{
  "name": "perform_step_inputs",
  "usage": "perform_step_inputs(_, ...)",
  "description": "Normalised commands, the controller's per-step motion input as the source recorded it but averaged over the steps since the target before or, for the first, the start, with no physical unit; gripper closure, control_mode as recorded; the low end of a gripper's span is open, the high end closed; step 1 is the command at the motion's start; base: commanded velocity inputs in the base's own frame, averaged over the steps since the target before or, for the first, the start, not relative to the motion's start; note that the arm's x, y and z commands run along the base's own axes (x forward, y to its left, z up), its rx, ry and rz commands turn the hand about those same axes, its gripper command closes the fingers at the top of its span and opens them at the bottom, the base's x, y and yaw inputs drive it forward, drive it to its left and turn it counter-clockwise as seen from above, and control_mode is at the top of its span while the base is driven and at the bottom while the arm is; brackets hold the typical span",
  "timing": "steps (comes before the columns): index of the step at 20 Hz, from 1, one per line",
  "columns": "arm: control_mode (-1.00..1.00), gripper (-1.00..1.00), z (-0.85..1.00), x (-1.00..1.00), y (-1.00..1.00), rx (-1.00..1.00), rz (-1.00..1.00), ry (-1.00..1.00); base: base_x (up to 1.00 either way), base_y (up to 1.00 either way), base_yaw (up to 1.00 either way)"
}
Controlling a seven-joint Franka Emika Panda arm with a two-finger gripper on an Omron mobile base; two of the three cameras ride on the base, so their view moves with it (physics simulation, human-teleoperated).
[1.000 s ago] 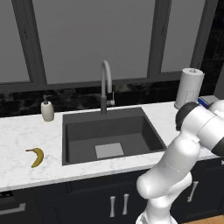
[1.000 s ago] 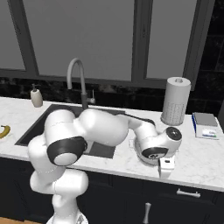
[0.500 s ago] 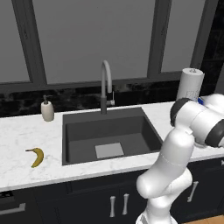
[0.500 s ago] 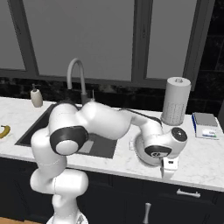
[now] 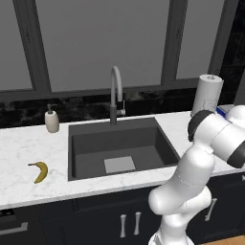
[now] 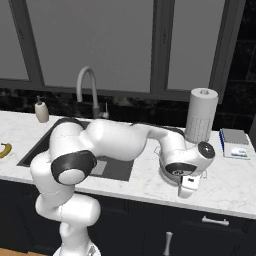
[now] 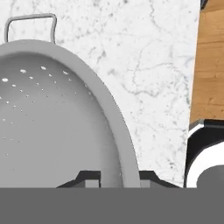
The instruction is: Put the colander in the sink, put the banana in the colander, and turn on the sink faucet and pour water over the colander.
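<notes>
Now my gripper pinched on rim of silvery perforated metal colander, right of dark rectangular sink; next, lift, carry into sink.

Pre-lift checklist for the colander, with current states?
1. Gripper shut on the colander rim, one finger inside and one outside: ok.
2. Colander rests on the marble counter, not yet lifted: ok.
3. Sink basin free of objects for the drop: ok.
4. Sink faucet off, no stream visible: ok.
5. Banana lies on the counter left of the sink, out of the carry path: ok.
6. Grip firm enough to hold through the lift: cannot tell.
</notes>
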Motion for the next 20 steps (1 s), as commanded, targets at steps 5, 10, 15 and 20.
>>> perform_step_inputs(5, -1.00, 1.00, 0.49, 0.11, 0.99, -0.26, -0.14, -0.03, 0.00, 0.00, 0.00)
perform_step_inputs(10, -1.00, 1.00, 0.36, 0.00, 1.00, -0.25, 0.05, -0.25, 0.00, 0.00, 0.00)
perform_step_inputs(15, -1.00, 1.00, 0.17, 0.01, 0.92, -0.13, 0.40, -0.20, 0.00, 0.00, 0.00)
perform_step_inputs(20, -1.00, 1.00, 0.19, 0.00, 0.16, 0.02, 0.77, 0.00, 0.00, 0.00, 0.00)
